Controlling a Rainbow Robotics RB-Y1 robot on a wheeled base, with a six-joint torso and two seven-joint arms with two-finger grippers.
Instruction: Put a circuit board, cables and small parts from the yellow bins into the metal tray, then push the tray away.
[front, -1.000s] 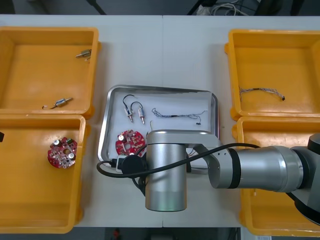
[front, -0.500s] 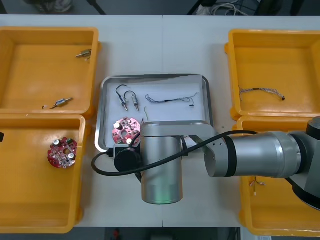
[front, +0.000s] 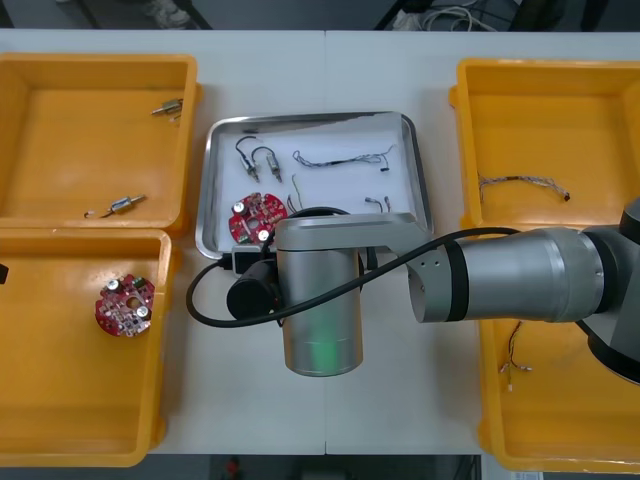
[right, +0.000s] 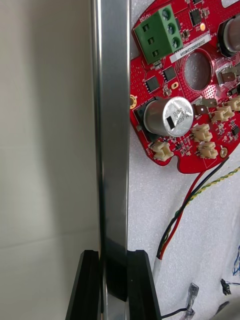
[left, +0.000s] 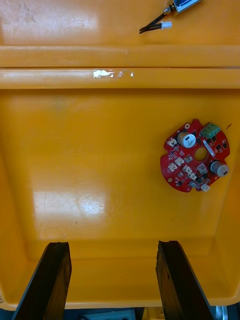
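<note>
Over the last second the tray (front: 213, 190) has been slid from the near side of the table (front: 330, 70) toward the far side, and its load has been carried along undisturbed. The right gripper (right: 114, 262) is seen pinching the tray's near rim, with one black finger outside the wall and one inside. The push is therefore judged to be under way and the loading finished. Only the last stretch of travel and the release appear to be left. In the front view the right arm (front: 320, 300) is laid across the middle of the table, and the tray's near edge is covered by it. The tray is shiny at the rim and white inside, and it is set between the bins (front: 100, 140) at left and right, close beside the far left one. Inside it, a red board (front: 254, 217) is found at the near left corner, just inside the gripped rim. Two small parts (front: 256, 160) on black leads lie at the far left, and a thin cable (front: 340, 158) at the far middle. A red and yellow cable (right: 197, 197) is run out from beside the board. The left gripper (left: 112, 247) is held spread above the near left bin (left: 100, 150), where another board (left: 196, 155) lies.
</note>
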